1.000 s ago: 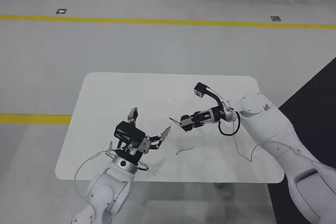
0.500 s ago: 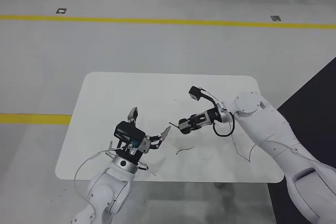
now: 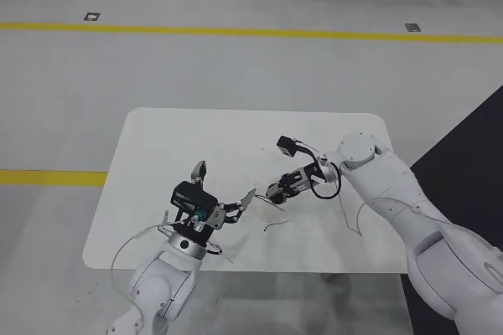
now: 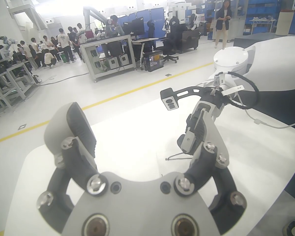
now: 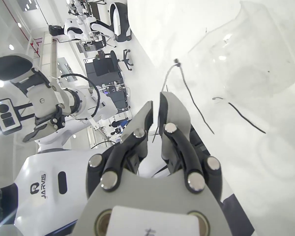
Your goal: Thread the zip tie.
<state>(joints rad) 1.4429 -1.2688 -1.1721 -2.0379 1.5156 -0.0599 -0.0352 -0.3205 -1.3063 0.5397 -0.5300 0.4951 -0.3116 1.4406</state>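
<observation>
The right claw [image 5: 157,101] is starting to let go of the zip tie [image 5: 169,76], its fingers still almost together, with only a sliver of gap showing around the strap. The strap is running out past the fingertips to a small head at its far end, clear above the tabletop [image 3: 168,151]. A dark line is trailing away from that head; it may be the tie's other stretch or just its shadow, and it is hard to tell which. From above, the right claw [image 3: 272,193] is hovering near the tabletop's middle, with the strap's free end pointing towards the left claw [image 3: 224,186]. The left claw is gaping wide and gripping nothing, and the strap is hanging just beside one of its fingers, outside the gap. A second tie [image 3: 277,224] is lying loose on the tabletop near the right claw, apart from both claws.
</observation>
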